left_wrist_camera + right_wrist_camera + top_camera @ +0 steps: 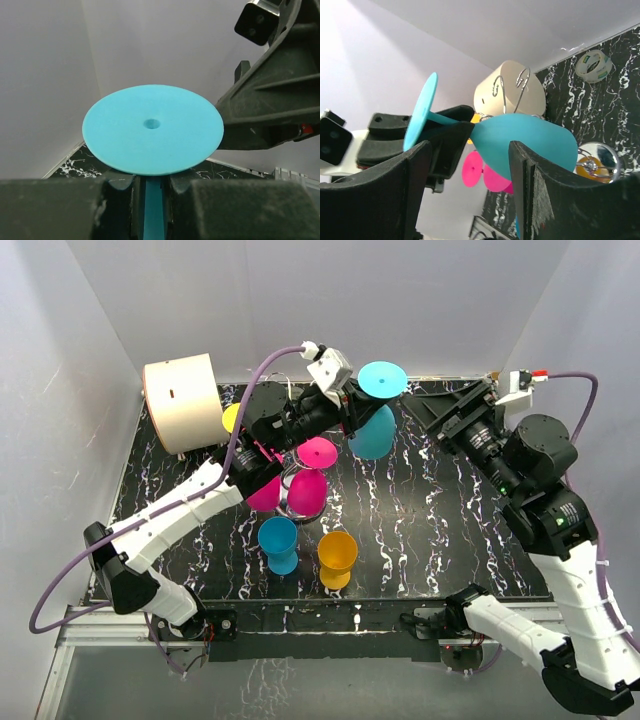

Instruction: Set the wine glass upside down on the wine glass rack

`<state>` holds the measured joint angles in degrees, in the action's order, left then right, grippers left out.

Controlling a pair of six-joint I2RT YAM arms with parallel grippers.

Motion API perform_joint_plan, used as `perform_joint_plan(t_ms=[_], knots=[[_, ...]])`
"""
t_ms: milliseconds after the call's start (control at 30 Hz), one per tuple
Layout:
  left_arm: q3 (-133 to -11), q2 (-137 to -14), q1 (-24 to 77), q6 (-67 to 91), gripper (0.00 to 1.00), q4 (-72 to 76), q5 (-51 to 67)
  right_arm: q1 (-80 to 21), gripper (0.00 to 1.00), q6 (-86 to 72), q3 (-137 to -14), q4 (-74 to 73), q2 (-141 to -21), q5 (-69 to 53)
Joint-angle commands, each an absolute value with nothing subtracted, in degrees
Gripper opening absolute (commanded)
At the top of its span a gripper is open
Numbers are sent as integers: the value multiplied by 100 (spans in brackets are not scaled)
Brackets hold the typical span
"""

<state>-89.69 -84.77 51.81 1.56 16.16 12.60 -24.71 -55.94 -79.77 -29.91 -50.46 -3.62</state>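
A teal wine glass (374, 432) hangs upside down above the table, its round foot (152, 127) on top and its bowl (530, 140) below. My left gripper (349, 402) is shut on its stem (154, 210). The right gripper (428, 406) stands open just right of the bowl, which shows between and beyond its fingers (415, 165) without touching them. The wine glass rack (290, 496) stands below and left of the glass. Its wire arms (522, 80) and chrome base (600, 157) show in the right wrist view.
Two pink glasses (310, 490) hang upside down on the rack, and a yellow one (232, 417) is behind it. A blue glass (279, 540) and an orange one (337, 555) stand on the table in front. A cream cylinder (183, 402) lies at the back left, a tape roll (592, 65) at the back.
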Motion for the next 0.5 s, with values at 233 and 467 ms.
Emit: perform_joint_plan(t_ms=[233,467], knots=[[-8781,-8124,5166,180,0,2288,1225,-2487,64,-6183,-8194,-2080,-4970,-306],[-8406,-7959,5160,65,0,2596,1507,-2487,60,-6468,-8249,-2171,-5143,-8]])
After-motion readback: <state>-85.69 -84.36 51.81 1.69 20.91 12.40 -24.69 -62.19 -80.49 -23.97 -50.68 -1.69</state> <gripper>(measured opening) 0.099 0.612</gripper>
